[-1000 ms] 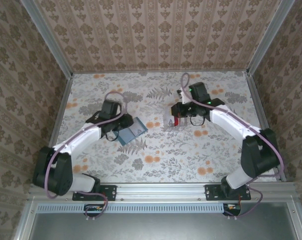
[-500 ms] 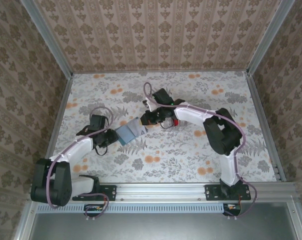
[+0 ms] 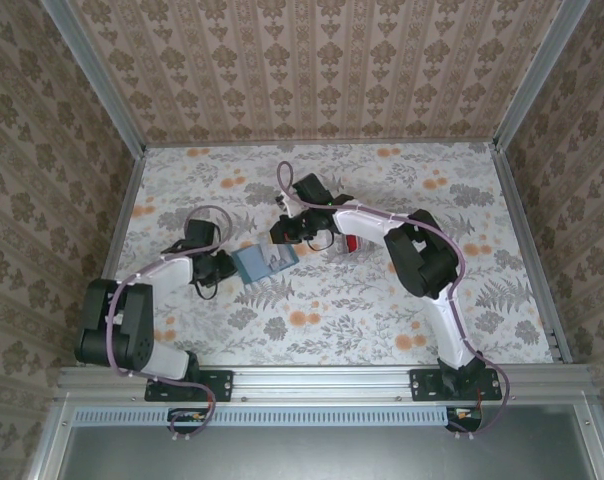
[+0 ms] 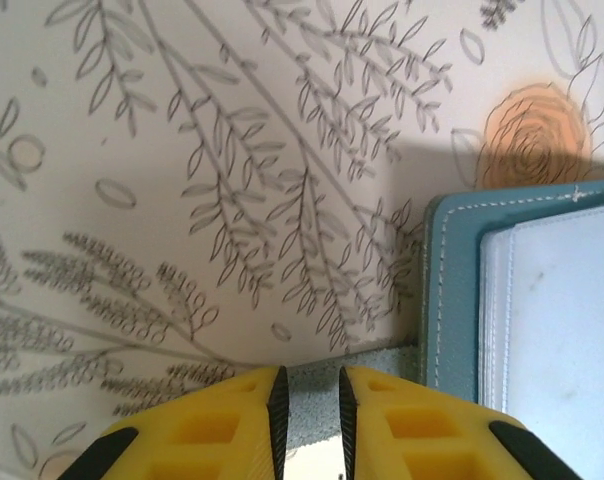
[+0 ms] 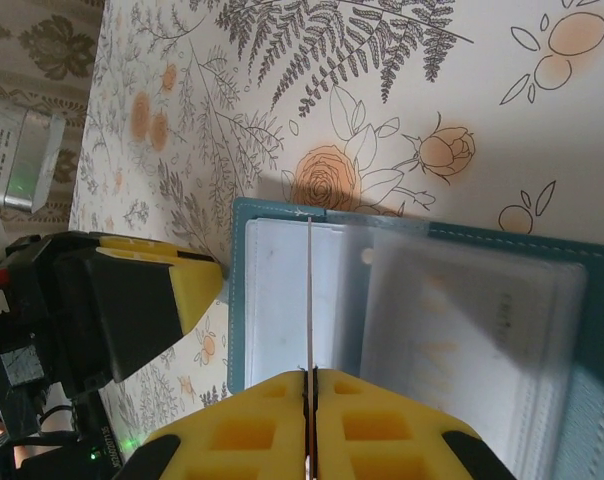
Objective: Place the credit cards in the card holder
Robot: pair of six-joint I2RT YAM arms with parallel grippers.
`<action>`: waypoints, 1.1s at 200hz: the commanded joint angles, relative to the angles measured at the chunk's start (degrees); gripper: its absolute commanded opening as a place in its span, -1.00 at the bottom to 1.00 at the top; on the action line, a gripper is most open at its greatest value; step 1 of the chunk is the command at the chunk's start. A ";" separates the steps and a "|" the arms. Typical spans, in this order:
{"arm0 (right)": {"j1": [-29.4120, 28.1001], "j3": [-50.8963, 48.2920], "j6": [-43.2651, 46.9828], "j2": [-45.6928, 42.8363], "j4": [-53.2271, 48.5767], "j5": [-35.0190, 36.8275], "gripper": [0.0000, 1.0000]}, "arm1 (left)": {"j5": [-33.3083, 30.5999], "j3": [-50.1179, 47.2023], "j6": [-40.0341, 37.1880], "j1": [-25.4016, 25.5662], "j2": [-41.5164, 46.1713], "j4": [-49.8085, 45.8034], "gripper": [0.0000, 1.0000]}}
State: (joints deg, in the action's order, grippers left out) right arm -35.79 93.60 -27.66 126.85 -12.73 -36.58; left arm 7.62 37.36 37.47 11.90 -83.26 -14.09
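Card holder [image 3: 265, 263] lies open on the flowered desk [image 3: 462, 300], left of centre in the overhead view. Its long axis runs left to right, with the right end swung slightly toward the far wall. The left end effector [image 3: 227, 268] sits at its left end. The right end effector [image 3: 285, 233] leans in over its far right corner, and a clear tray [image 3: 350, 243] with red contents stands just to the right.

From the left wrist, the yellow jaws are drawn nearly together with a slit between them, and whether they pinch anything cannot be told. The holder's stitched teal edge [image 4: 452, 300] lies just beside them, with a pale panel inside it.

From the right wrist, the right end effector [image 5: 309, 382] is clenched on a credit card [image 5: 309, 300] seen edge-on. The card shows as a thin line pointing away from the fingers and reaching the holder's long side above the pale panel. Clear pockets [image 5: 482, 330] cover the other panel, and the left end effector's yellow tip [image 5: 197, 290] sits just beside the holder's end.

The card's edge may well miss a pocket mouth and skate over the panel. If the holder is not truly pinned, that push could slide it along the desk. With both end effectors this close, a knock between them looks possible.
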 commanded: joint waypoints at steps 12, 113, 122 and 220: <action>-0.42 1.41 -0.65 1.46 -0.70 -1.54 -0.78 | -0.40 1.63 -1.92 -0.30 -3.19 0.19 -0.54; 2.30 -2.59 -4.94 -1.52 5.34 0.84 -0.78 | 0.13 3.10 -2.89 -0.34 -5.01 0.28 -0.59; 2.30 -2.63 -5.18 -1.32 5.62 0.81 -0.78 | 0.20 3.15 -2.89 -0.31 -5.02 0.16 -0.60; 1.84 -1.23 -5.91 1.82 5.22 -0.90 -0.77 | 0.99 3.06 -2.78 -0.29 -5.32 0.74 -0.59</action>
State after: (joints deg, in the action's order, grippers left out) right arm -33.52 90.91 -33.08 127.15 -7.46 -36.45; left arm 7.86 40.14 35.97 11.90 -86.76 -12.73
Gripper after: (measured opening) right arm 0.113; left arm 0.203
